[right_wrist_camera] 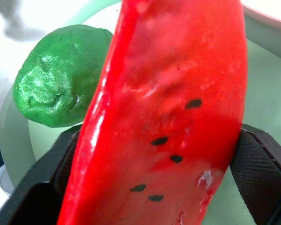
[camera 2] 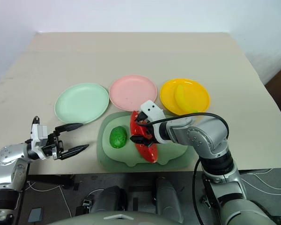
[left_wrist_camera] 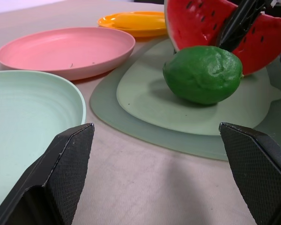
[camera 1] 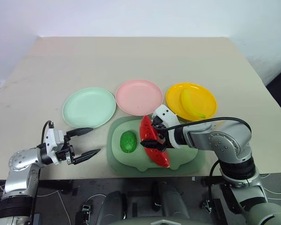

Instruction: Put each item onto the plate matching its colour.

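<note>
Right gripper (camera 1: 151, 139) closing on watermelon wedge (camera 1: 154, 142) on grey-green mat (camera 1: 187, 158). Squeeze snug, lift straight up, carry to pink plate (camera 1: 139, 96) just behind mat. Left gripper (camera 1: 82, 143) open, empty.

left gripper (camera 1: 84, 142) held level, fingers spread wide apart. right gripper (camera 1: 152, 138) angled down, fingers closing on both sides of watermelon wedge (camera 1: 154, 143).

right gripper (camera 1: 151, 137) straddling watermelon wedge (camera 1: 154, 143) on mat (camera 1: 187, 158) | green fruit (camera 1: 128, 141) lying beside | banana (camera 1: 191, 103) sitting on yellow plate (camera 1: 207, 96) | left gripper (camera 1: 86, 142) hanging open
</note>
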